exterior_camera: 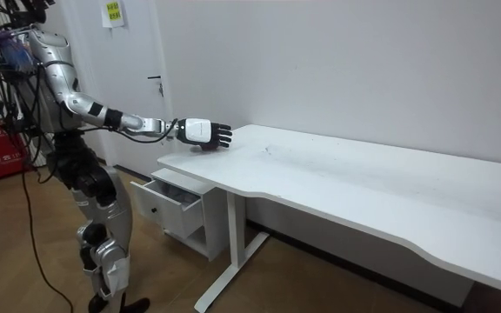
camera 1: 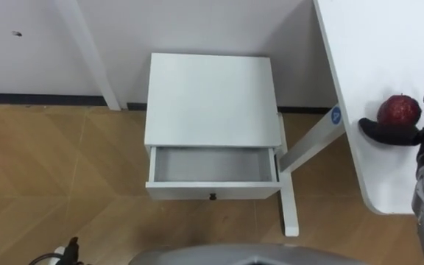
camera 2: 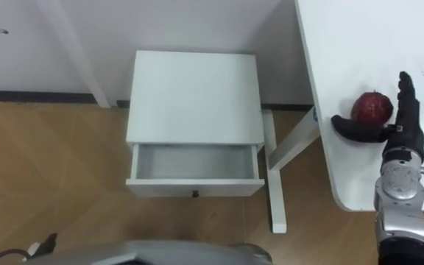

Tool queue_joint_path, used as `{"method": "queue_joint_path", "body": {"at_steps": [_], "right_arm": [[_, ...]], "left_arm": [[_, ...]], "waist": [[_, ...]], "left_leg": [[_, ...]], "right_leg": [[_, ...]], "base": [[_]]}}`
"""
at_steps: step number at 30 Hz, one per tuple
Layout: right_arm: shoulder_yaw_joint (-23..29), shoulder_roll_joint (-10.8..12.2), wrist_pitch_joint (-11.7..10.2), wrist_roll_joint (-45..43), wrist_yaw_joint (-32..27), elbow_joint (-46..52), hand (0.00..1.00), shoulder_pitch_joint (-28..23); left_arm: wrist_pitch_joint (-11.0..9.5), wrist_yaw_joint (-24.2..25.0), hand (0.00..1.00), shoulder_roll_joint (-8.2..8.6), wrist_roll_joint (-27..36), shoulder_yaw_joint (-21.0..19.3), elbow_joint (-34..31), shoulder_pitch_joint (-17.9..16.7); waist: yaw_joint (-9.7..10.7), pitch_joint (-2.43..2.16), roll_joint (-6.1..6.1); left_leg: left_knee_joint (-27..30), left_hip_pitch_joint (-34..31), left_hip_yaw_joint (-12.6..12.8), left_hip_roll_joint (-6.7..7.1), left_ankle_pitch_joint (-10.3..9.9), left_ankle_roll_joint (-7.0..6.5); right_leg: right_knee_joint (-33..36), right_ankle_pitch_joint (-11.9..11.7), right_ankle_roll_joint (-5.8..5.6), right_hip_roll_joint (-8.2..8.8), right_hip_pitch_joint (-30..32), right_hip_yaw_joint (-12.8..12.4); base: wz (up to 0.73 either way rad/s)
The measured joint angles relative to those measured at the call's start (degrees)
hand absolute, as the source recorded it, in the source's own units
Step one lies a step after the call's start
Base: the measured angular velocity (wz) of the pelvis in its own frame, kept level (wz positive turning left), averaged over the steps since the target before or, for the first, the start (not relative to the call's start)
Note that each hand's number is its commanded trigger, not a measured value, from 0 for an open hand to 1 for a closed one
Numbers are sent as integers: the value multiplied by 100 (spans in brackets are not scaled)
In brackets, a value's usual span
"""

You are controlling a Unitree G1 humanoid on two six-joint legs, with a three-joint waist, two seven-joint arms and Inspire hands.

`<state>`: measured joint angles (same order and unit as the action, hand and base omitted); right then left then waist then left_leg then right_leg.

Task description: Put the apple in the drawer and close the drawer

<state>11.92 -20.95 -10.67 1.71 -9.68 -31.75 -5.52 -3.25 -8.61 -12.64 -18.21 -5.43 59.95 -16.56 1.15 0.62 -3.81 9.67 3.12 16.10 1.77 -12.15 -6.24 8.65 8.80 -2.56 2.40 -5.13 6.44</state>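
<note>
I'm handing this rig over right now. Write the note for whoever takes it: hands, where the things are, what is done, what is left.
Right hand: open, over the table, with the thumb on one side of the apple and straight fingers on the other; not closed on it.
Apple: resting on the table near its edge, not lifted.
Drawer: in the small cabinet on the floor beside the table, pulled open, nothing inside.
Done: drawer open, hand placed at the apple.
Left: grasp the apple, put it in the drawer, push the drawer shut.
</note>
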Motion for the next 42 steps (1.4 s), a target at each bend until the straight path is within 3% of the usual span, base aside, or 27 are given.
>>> {"method": "queue_joint_path", "body": {"at_steps": [3,4,5,6,13,31,36,42], "right_arm": [[4,0,0,8,32,-15,0,0],[4,0,-2,8,49,-15,22,0],[4,0,-5,7,51,-19,89,0],[4,0,-14,7,52,-34,100,0],[123,-24,-233,-18,-18,-364,100,41],[273,10,-235,-458,36,-582,100,87],[-29,9,-105,-621,40,-240,100,80],[-856,31,-20,-1338,48,714,100,39]], "left_arm": [[0,5,0,0,-1,-11,-2,-14],[-1,6,0,0,-1,-11,-3,-10],[-2,7,0,0,-2,-11,-3,-2],[-3,7,0,0,-2,-11,-2,3],[-14,10,0,0,-9,-29,81,6],[-76,103,0,0,8,-271,69,23],[-72,71,0,0,-8,-94,69,57],[-51,68,0,2,-13,127,77,256]], "waist": [[0,-6,18],[1,-11,24],[1,-14,27],[0,-14,28],[-5,-23,27],[4,-60,-30],[1,-59,-49],[-155,-50,25]], "left_leg": [[0,-1,1,0,0,0],[0,-1,1,0,0,0],[1,0,2,-1,0,0],[1,0,3,0,0,0],[-7,90,10,-1,0,0],[-5,172,-51,-2,3,8],[-3,125,-51,-2,4,10],[-2,52,3,-4,14,20]], "right_leg": [[-1,0,0,3,4,6],[-1,0,0,3,4,7],[-1,0,0,3,4,10],[-1,0,0,4,4,11],[-11,0,0,2,-86,21],[-11,0,1,-13,-188,145],[6,-1,1,-25,-125,141],[-3,-2,4,-27,-33,85]], "base": [[0],[0],[0],[0],[0],[1],[-4],[-4]]}}
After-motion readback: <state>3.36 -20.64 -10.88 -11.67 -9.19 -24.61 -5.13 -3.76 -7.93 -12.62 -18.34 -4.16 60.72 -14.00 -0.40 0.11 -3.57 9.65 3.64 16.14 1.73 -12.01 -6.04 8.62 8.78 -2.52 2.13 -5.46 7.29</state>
